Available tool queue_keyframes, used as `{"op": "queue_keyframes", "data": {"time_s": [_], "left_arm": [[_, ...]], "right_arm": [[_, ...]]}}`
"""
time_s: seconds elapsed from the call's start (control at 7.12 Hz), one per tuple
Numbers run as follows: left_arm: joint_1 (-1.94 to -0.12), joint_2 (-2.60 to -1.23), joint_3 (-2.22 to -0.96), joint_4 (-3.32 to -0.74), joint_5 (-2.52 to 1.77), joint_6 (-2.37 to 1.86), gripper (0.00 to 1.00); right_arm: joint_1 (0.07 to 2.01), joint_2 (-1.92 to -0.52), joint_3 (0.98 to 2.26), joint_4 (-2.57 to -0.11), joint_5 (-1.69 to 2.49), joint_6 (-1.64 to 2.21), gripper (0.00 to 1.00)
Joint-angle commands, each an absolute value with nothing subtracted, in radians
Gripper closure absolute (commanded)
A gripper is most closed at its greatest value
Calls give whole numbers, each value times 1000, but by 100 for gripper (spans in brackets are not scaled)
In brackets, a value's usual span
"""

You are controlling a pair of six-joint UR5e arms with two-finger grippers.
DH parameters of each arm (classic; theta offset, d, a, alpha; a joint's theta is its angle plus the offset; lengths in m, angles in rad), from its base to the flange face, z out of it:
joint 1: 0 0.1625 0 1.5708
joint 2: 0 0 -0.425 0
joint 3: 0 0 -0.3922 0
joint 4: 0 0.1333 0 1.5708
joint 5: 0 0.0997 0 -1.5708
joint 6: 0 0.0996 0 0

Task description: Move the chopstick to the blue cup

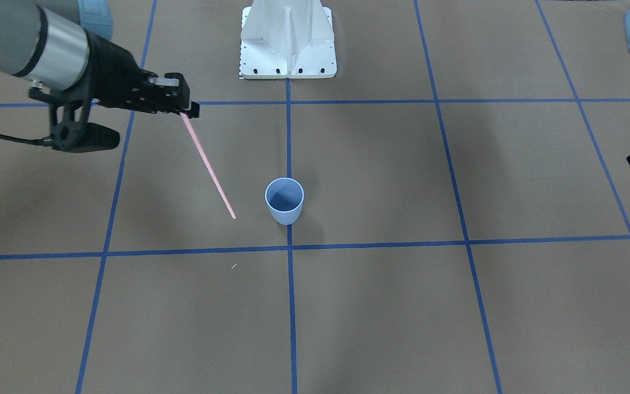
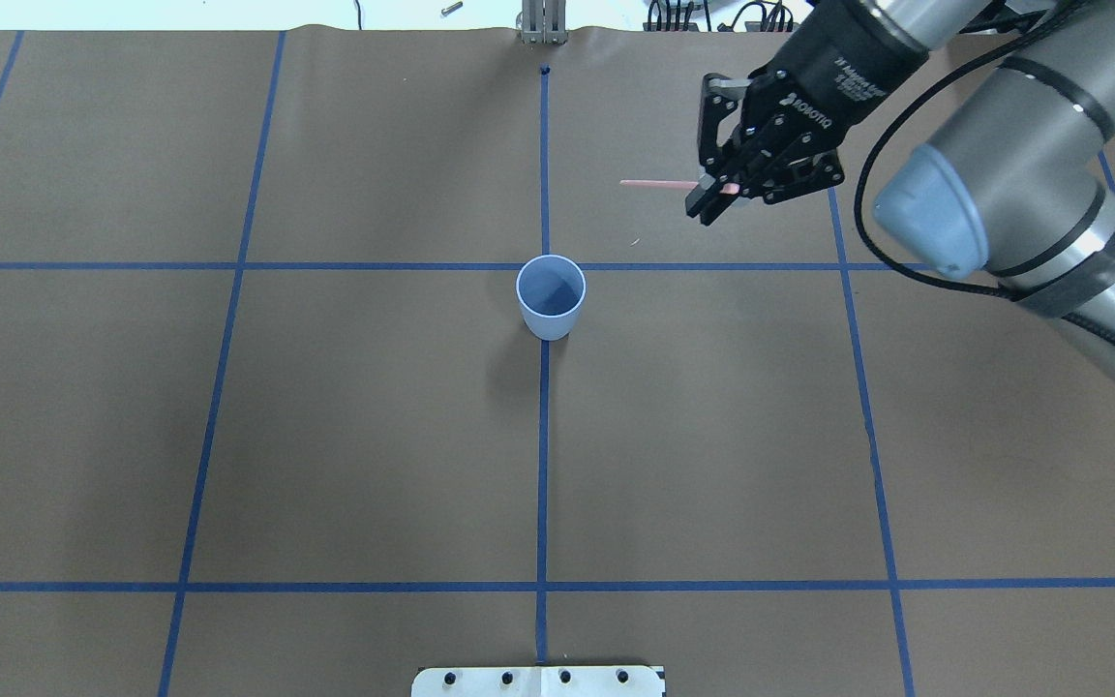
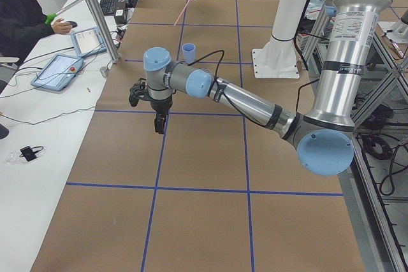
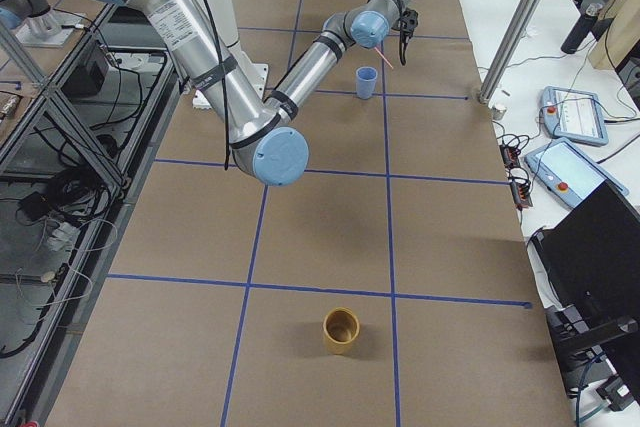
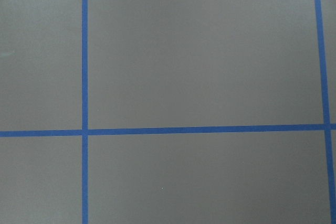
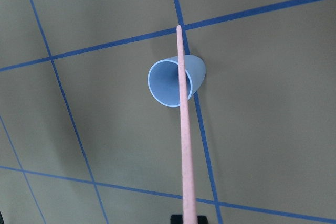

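The pale blue cup (image 2: 551,295) stands upright at the table's middle, on a blue tape line; it also shows in the front view (image 1: 284,200) and the right wrist view (image 6: 176,82). My right gripper (image 2: 709,201) is shut on one end of the pale pink chopstick (image 2: 654,183), held in the air to the cup's right and farther from my base. In the front view the gripper (image 1: 188,109) holds the stick (image 1: 208,167) slanting down towards the cup, its tip beside the cup. My left gripper (image 3: 158,122) hangs over bare table far to the left; I cannot tell whether it is open or shut.
A yellow cup (image 4: 341,330) stands at the table's right end. The white robot base (image 1: 287,44) is at the near middle edge. An operator (image 3: 22,11) sits beside the table with tablets (image 3: 57,68). Blue tape lines grid the brown table.
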State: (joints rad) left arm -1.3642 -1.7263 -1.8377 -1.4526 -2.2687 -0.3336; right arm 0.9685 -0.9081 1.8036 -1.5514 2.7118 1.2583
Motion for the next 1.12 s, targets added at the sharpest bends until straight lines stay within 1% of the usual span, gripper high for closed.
{"op": "queue_keyframes", "data": {"time_s": [0.0, 0.28, 0.7, 0.98], "left_arm": [[-1362, -1726, -1809, -1469, -2267, -333, 1], [-1362, -1726, -1778, -1509, -2269, -333, 1], [-1362, -1727, -1776, -1509, -2267, -333, 1], [-1361, -1727, -1776, -1509, -2267, -333, 1]], "right_arm": [[852, -848, 1799, -1549, 2601, 1341, 100], [799, -838, 1789, -1546, 2533, 1350, 100], [781, -842, 1770, -1551, 2536, 1393, 100], [761, -839, 1735, -1549, 2536, 1396, 100]]}}
